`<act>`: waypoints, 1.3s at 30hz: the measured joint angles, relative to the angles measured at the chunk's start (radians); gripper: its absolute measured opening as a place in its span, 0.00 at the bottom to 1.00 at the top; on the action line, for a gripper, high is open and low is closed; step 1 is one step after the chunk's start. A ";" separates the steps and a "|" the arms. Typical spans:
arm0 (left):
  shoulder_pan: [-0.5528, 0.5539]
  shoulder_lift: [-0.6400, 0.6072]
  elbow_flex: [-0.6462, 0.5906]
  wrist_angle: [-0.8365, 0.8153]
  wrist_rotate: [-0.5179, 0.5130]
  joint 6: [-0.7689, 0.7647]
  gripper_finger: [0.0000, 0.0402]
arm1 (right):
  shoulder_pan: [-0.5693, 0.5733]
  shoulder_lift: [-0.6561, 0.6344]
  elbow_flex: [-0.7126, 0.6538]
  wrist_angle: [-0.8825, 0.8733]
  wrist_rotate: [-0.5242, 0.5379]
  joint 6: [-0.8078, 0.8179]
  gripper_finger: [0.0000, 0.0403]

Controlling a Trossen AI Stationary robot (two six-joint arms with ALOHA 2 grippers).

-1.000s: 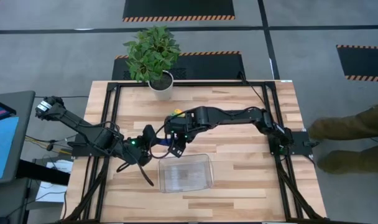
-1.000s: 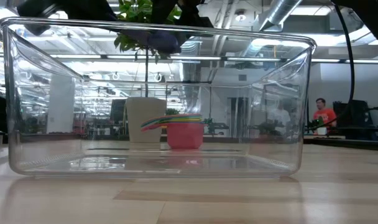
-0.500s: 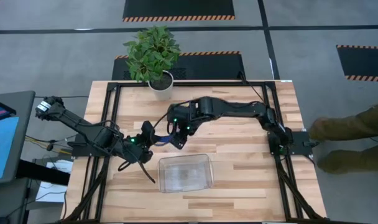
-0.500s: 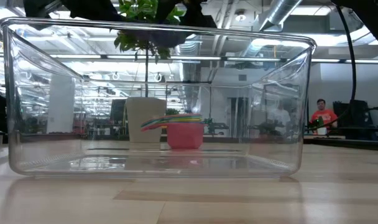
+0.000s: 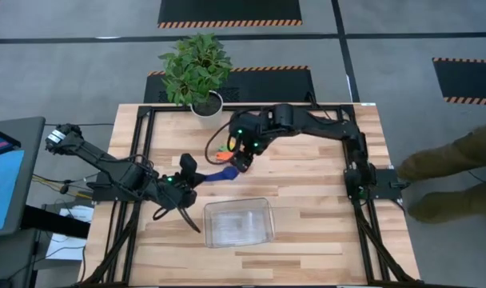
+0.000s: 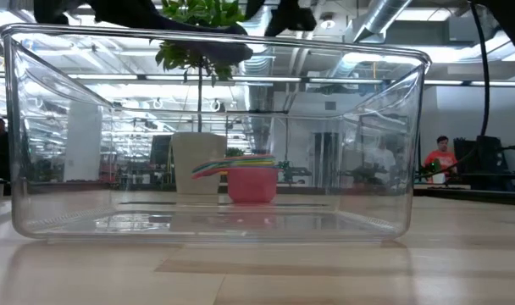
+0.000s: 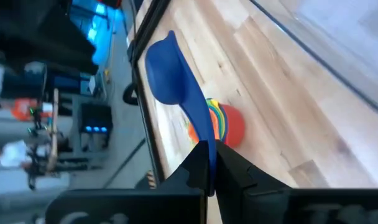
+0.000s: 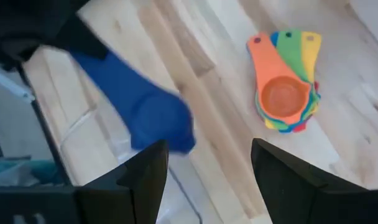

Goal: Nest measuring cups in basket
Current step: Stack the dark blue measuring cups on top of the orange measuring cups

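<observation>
Left tool (image 7: 209,163) clenched on the blue measuring cup's (image 7: 170,71) handle; right tool (image 8: 204,177) released above the stacked cups (image 8: 287,99), far of the basket (image 5: 239,222)

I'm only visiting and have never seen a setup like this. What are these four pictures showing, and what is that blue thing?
Two dark robot arms work at a wooden table. One picture looks straight down, one looks level through the clear basket, and two come from cameras on the arms' wrists. The left gripper is shut on the handle of a blue measuring cup, holding it above the table. The right gripper hangs open just beyond that cup. A nested stack of coloured measuring cups lies on the wood near a potted plant. The basket holds nothing yet.
</observation>
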 joint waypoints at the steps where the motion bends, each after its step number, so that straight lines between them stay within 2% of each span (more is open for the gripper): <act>1: -0.001 -0.001 0.000 0.002 -0.007 -0.028 0.00 | 0.002 -0.006 0.000 -0.012 -0.002 0.000 0.62; 4: 0.007 -0.009 0.000 0.041 -0.012 -0.156 0.00 | 0.008 -0.026 0.000 -0.043 -0.003 -0.001 0.62; 7: 0.029 -0.028 0.000 0.072 0.042 -0.379 0.00 | 0.011 -0.045 0.000 -0.064 0.036 0.046 0.62; 11: 0.088 -0.055 0.000 0.089 0.208 -0.729 0.00 | 0.043 -0.080 0.000 -0.090 0.105 0.070 0.62; 14: 0.152 -0.058 0.000 0.130 0.362 -0.892 0.00 | 0.081 -0.121 0.000 -0.159 0.166 0.099 0.62; 16: 0.215 -0.053 0.000 0.184 0.468 -0.949 0.00 | 0.114 -0.151 0.000 -0.205 0.235 0.135 0.62; 19: 0.330 -0.038 0.000 0.236 0.609 -1.011 0.00 | 0.187 -0.184 0.001 -0.222 0.392 0.212 0.62; 25: 0.573 -0.033 -0.005 0.194 0.826 -1.079 0.00 | 0.372 -0.230 -0.007 -0.223 0.694 0.271 0.62; 28: 0.673 -0.033 -0.037 0.263 0.959 -1.130 0.00 | 0.452 -0.230 -0.009 -0.224 0.822 0.302 0.62; 34: 0.796 -0.027 -0.145 0.394 1.180 -1.260 0.00 | 0.558 -0.213 -0.009 -0.223 0.911 0.376 0.59; 39: 0.852 -0.010 -0.208 0.438 1.219 -1.284 0.00 | 0.597 -0.213 -0.014 -0.226 0.961 0.437 0.55</act>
